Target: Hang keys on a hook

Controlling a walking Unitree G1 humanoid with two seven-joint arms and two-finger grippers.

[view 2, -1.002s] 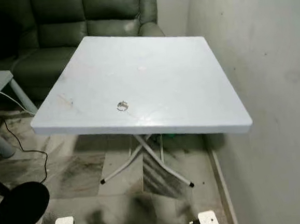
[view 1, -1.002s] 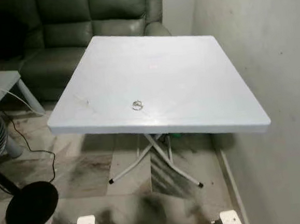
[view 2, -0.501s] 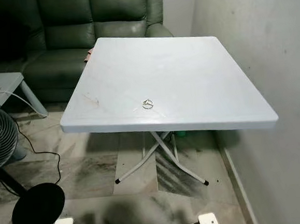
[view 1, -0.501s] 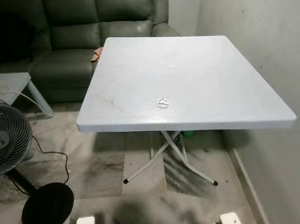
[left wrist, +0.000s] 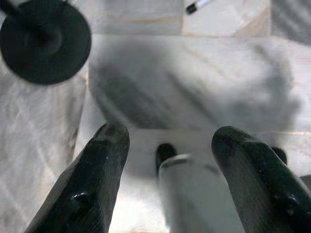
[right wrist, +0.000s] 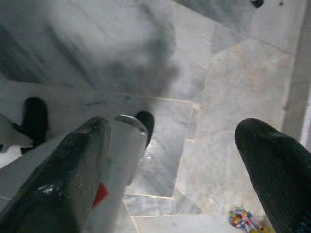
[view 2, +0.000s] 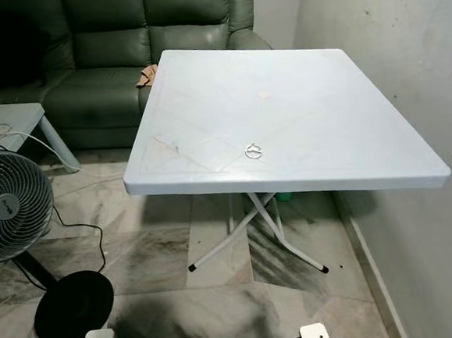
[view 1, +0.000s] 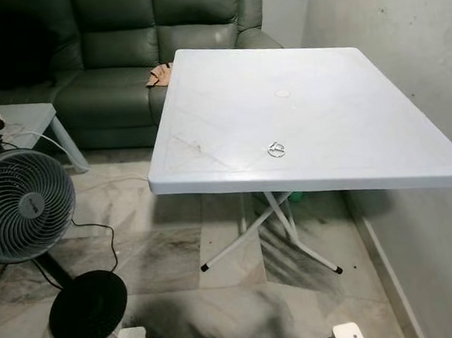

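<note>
A small silver key ring with keys lies flat on the white folding table, near its front edge. No hook can be made out. My left gripper hangs low over the marble floor, open, with nothing between its black fingers. My right gripper also hangs over the floor, open and empty. Both grippers are well below and in front of the table.
A standing fan with a black round base and cord is at the left. A green sofa with an orange cloth stands behind, a grey side table at far left. A wall runs along the right.
The whole picture has shifted to the right as the camera turned left; the fan has come into view. The keys lie in the same spot on the table.
</note>
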